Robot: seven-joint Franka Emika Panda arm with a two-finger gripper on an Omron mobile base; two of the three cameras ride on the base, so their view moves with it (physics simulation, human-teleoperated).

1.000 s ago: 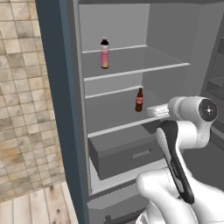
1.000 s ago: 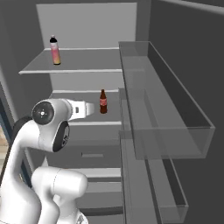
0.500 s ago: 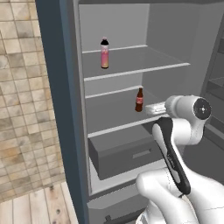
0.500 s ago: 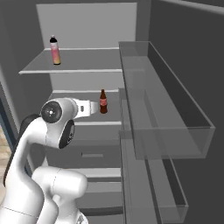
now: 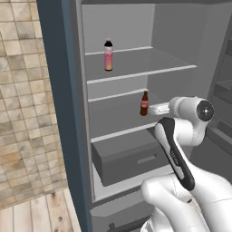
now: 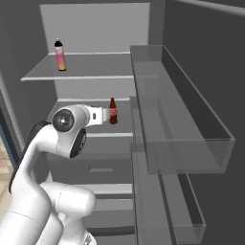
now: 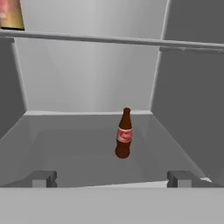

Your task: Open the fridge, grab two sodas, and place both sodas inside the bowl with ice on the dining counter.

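The cola bottle (image 7: 124, 134) carries a red label with pale script on it, too small and blurred to read (no brand can be made out). It stands upright on the middle shelf (image 5: 122, 124) of the open fridge (image 5: 136, 90), alone there. The pink-orange bottle (image 5: 108, 55) with a black cap stands one shelf up, toward 11 o'clock from the cola in the left base view; any writing on it is too small to tell.

The gripper (image 7: 111, 178) is spread to its full width and grasps nothing. In the hand view its two fingertips (image 7: 43, 178) rise far apart at the bottom, and the cola stands at 12 o'clock between them, deeper in on the shelf and clear of both.

The fridge's inside is plain grey, with a closed drawer (image 5: 131, 158) under the middle shelf. Its door (image 6: 191, 129) is swung out at 3 o'clock in the right base view, with clear bins. At 9 o'clock of the fridge in the left base view is a beige tiled wall (image 5: 25, 113), above a pale wooden plank floor (image 5: 36, 210).
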